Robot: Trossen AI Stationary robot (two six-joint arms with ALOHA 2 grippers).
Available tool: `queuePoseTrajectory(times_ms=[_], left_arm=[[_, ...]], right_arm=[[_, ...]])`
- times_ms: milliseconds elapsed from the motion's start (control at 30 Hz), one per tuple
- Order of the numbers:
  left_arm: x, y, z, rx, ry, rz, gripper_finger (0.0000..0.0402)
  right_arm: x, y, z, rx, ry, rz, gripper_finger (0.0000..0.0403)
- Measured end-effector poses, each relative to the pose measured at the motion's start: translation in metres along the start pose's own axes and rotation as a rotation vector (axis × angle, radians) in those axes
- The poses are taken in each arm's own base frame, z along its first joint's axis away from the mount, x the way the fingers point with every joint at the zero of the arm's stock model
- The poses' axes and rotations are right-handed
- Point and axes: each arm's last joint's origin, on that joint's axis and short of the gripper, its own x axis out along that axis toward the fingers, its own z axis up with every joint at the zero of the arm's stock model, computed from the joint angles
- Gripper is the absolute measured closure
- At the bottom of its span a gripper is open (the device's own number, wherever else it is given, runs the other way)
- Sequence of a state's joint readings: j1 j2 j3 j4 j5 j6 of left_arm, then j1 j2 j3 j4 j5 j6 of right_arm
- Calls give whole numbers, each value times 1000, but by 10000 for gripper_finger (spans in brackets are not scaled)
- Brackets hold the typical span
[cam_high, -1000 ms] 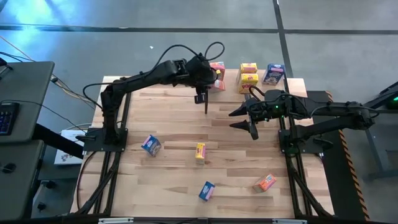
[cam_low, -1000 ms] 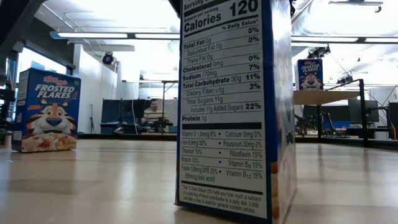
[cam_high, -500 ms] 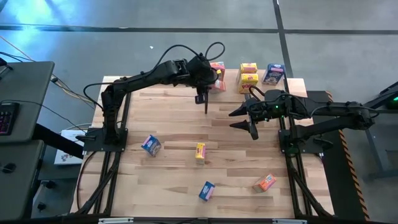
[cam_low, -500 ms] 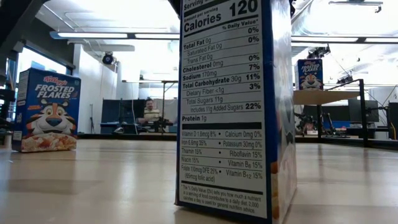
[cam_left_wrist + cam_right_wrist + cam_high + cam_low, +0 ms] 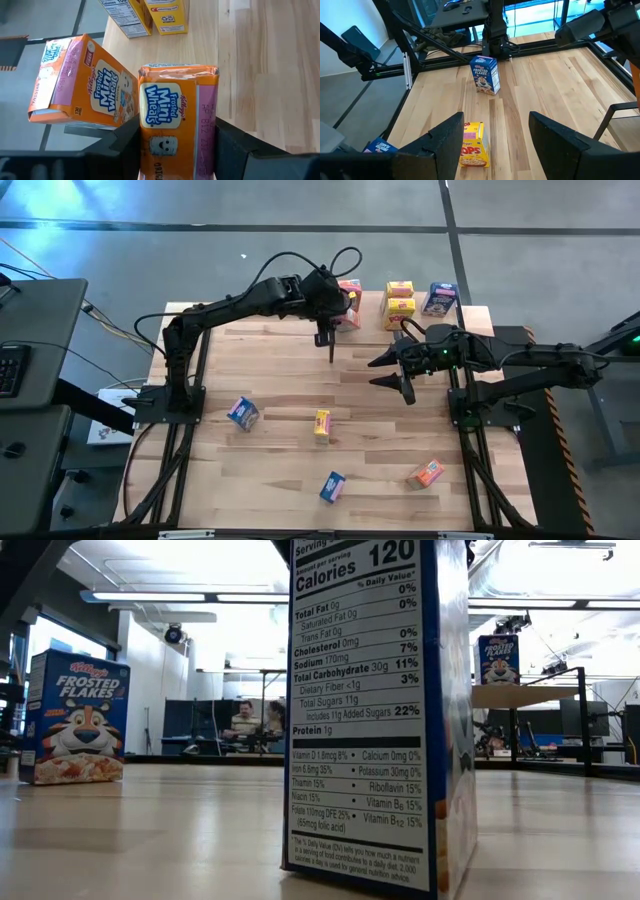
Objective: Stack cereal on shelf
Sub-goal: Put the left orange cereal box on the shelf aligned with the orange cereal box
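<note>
Orange-pink cardboard cereal box (image 5: 177,117) sits between your left gripper (image 5: 175,150)'s fingers on the light-wood shelf (image 5: 240,65); whether they grip it, you cannot tell. Release squarely, clear of the tilted neighbouring box (image 5: 82,80). Right gripper (image 5: 495,145) waits open above the tabletop (image 5: 540,95).

Seated people (image 5: 243,720), keyboard (image 5: 8,368)
</note>
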State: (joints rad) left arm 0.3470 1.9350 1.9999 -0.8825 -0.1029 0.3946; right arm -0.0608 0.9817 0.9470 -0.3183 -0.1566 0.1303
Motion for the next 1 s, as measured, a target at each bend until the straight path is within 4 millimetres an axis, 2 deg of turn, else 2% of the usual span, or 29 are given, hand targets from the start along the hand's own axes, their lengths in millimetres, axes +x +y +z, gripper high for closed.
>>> queuePoseTrajectory(times_ms=[267, 533, 767, 1000], left_arm=[[0, 0, 1, 0, -12, -13, 218], [0, 1, 2, -1, -21, 0, 171], [-1, 1, 2, 0, -14, 20, 163], [-26, 4, 2, -30, -23, 77, 163]], right_arm=[[0, 0, 0, 0, 0, 0, 185], [0, 0, 0, 0, 0, 0, 185], [0, 0, 0, 0, 0, 0, 185], [0, 0, 0, 0, 0, -1, 185]])
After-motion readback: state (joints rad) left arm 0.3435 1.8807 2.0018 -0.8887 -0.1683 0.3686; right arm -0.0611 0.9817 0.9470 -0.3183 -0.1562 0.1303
